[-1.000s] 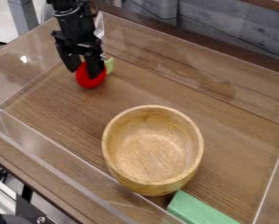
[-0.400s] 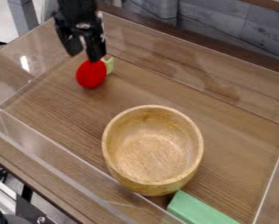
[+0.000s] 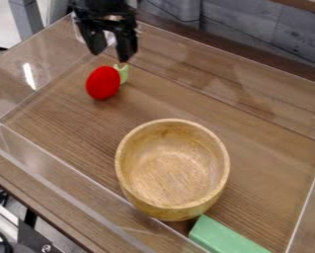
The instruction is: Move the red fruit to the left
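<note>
The red fruit [image 3: 105, 83] lies on the wooden table at the upper left, a small green leafy bit on its right side. My gripper [image 3: 109, 46] hangs above and slightly behind it, pointing down, its two black fingers spread open with nothing between them. It is clear of the fruit.
A wooden bowl [image 3: 173, 167] stands in the middle foreground. A green rectangular block [image 3: 228, 237] lies at the bottom edge beside the bowl. Clear plastic walls [image 3: 67, 188] enclose the table surface on all sides.
The gripper has lifted off the red fruit and shifted right and up; the fruit stays on the table where it was released.
</note>
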